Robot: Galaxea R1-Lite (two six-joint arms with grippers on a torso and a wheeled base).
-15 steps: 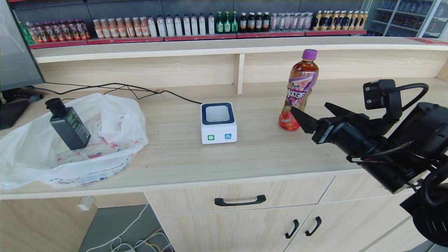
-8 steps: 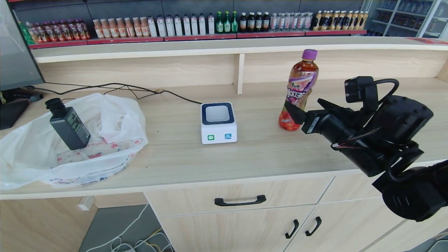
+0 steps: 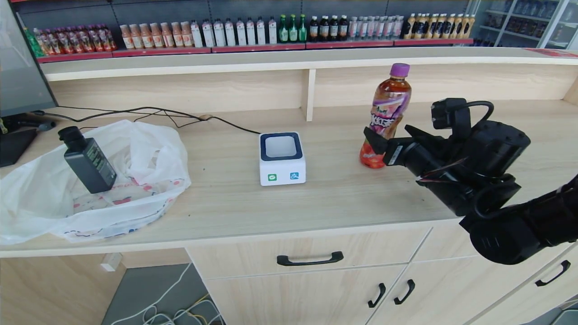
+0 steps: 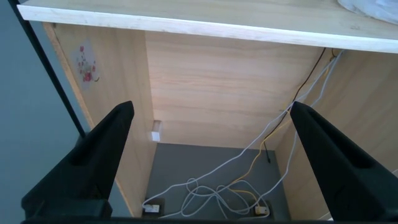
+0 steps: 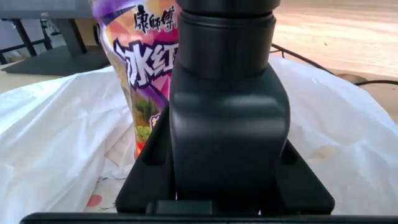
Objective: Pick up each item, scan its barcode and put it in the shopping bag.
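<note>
While your right gripper gapes wide and holds nothing, its fingertips sit by the bottle's lower half, coming from four o'clock; you cannot tell whether they touch. The bottle stands upright on the counter, at two o'clock from the scanner. Your left gripper hangs spread and empty beneath the counter's edge.

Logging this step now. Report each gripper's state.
Left gripper: open, empty.
Right gripper: open, by the bottle.
</note>
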